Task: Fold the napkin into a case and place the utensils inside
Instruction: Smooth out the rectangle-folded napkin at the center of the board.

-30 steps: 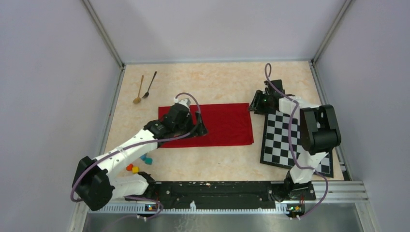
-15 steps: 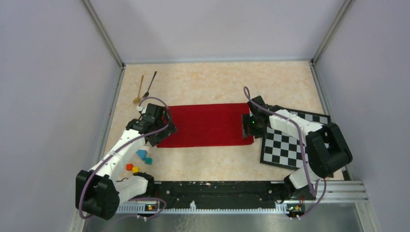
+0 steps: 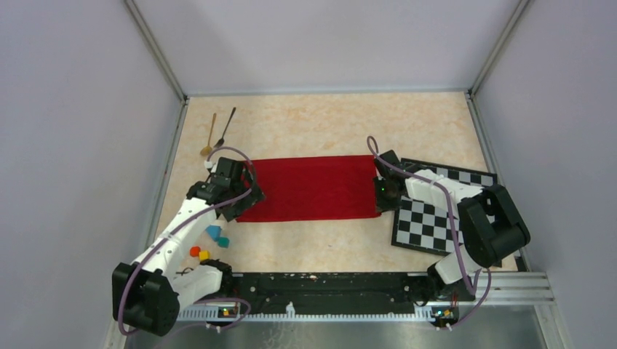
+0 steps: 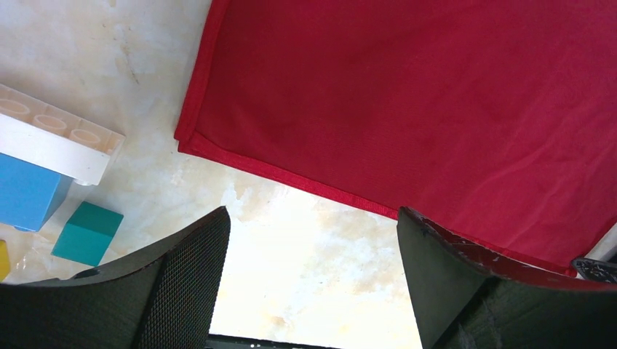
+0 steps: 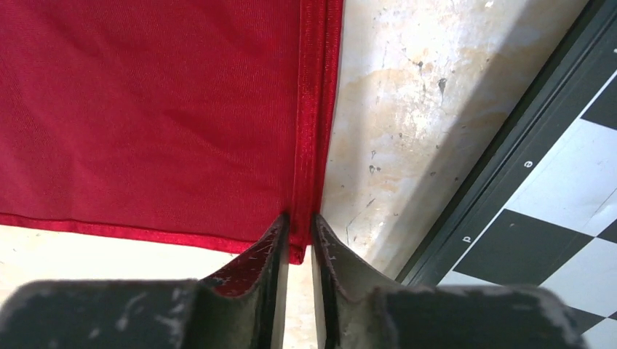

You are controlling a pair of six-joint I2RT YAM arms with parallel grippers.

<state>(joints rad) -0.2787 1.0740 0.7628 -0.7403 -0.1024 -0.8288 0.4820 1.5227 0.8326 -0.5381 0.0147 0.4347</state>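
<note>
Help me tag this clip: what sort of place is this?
Probably a robot test bench, not a dining room: bare grey walls, a chequered mat, and toy blocks near the red napkin.

Count: 1 red napkin (image 3: 313, 187). 2 utensils: 1 gold spoon (image 3: 210, 135), 1 black spoon (image 3: 226, 127). 1 chequered mat (image 3: 436, 218). 4 small blocks: blue block (image 3: 213, 232), teal block (image 3: 223, 242), red block (image 3: 194, 251), yellow block (image 3: 204, 255). 1 white studded brick (image 4: 51, 138).

Robot lab test cell: left arm (image 3: 174, 236) and right arm (image 3: 436, 190) bolted to an aluminium rail (image 3: 516, 285) at the edge of a bench, boxed in by plain pale panels (image 3: 327, 43) on metal framing. The chequered mat (image 3: 429, 227) and small coloured blocks (image 3: 204, 254) on the marble-look tabletop (image 3: 313, 127) look like test props.
</note>
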